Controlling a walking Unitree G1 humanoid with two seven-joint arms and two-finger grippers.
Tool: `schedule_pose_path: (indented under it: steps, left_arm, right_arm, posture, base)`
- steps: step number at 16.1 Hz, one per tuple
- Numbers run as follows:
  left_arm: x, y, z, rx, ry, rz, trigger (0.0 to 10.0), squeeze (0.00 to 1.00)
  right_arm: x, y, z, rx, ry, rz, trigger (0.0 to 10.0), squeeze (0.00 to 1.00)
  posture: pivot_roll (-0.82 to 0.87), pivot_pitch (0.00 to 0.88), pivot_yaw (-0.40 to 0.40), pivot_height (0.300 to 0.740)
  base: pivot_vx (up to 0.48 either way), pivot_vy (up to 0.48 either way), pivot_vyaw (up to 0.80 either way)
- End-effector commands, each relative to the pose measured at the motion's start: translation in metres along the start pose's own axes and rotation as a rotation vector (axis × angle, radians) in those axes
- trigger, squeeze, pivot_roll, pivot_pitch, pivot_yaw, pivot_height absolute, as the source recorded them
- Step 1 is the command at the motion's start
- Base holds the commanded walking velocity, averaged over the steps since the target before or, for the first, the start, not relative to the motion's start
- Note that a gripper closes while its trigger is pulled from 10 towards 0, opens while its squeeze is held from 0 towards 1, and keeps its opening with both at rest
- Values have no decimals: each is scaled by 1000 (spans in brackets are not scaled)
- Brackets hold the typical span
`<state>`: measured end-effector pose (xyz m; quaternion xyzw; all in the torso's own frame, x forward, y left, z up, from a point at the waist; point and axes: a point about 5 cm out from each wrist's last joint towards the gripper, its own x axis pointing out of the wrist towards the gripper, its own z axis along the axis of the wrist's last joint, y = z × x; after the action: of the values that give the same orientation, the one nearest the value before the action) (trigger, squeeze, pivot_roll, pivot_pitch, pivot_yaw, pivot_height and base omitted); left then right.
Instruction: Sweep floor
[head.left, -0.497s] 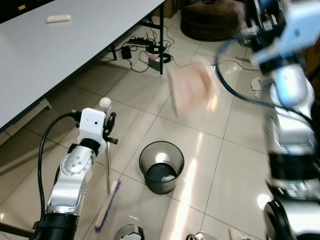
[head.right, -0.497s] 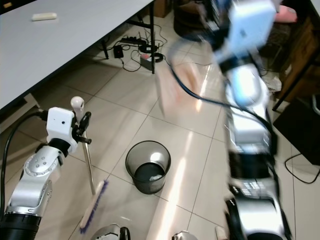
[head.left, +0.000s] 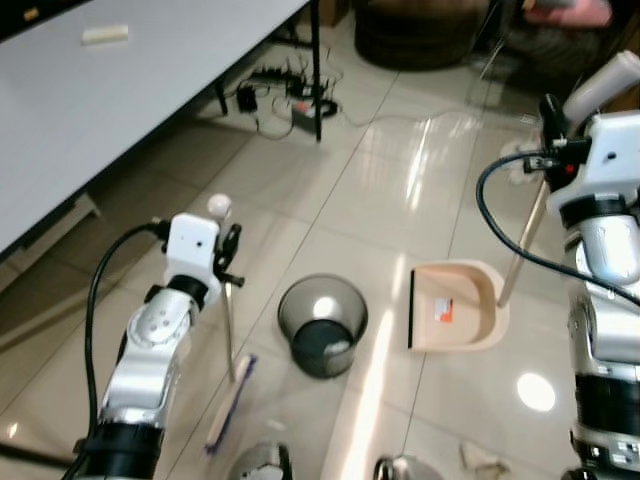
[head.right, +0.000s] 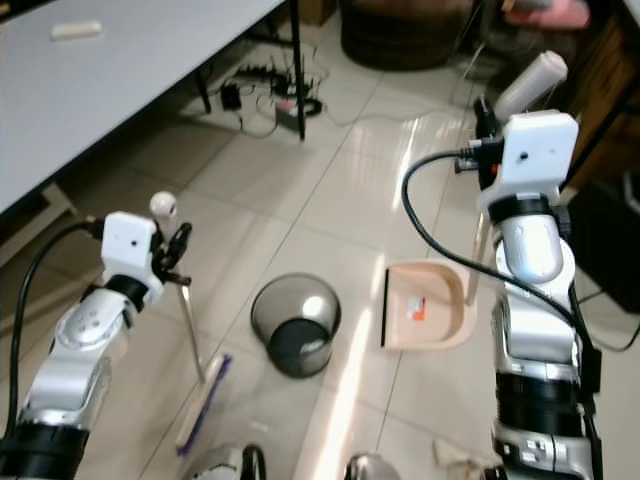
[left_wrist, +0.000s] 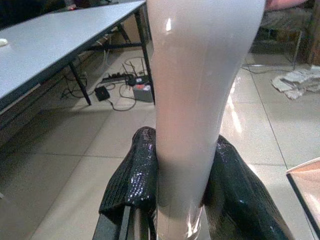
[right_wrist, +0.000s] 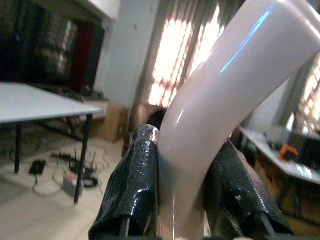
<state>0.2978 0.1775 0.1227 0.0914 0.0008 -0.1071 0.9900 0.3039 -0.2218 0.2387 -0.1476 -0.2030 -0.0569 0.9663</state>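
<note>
Holding a broom and a dustpan over a tiled floor.
The left gripper (left_wrist: 182, 200) clamps the broom (head.left: 228, 385) handle, brush head on the tiles beside the bin (head.left: 321, 325); the right gripper (right_wrist: 182, 195) clamps the dustpan (head.left: 457, 307) handle, its pan hanging in the air right of the bin.

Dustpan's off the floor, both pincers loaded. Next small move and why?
Probably draw the broom in the left pincer toward the dustpan. The pan hangs above the tiles right of the wire wastebasket, its handle clamped in the right pincer; the broom head sits left of the basket, so it must pass around it.
</note>
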Motion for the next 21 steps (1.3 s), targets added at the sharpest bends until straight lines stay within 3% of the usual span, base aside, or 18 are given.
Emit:
schedule_pose_path:
  steps: [1,9,21]
  left_arm:
    - [0,0,1,16,1,-13,10000,0]
    - [3,-2,2,21,-2,-33,10000,0]
    - [5,1,5,56,-7,-31,10000,0]
  right_arm:
    - [-6,-3,5,13,-14,-34,10000,0]
    - [-35,19,-29,144,157,-80,10000,0]
    - [-36,30,-32,191,185,-68,10000,0]
  posture:
    - [-12,71,68,740]
    - [-1,70,68,740]
    - [14,76,62,740]
  base:
    - [-307,0,0]
    - [-317,0,0]
    - [-24,0,0]
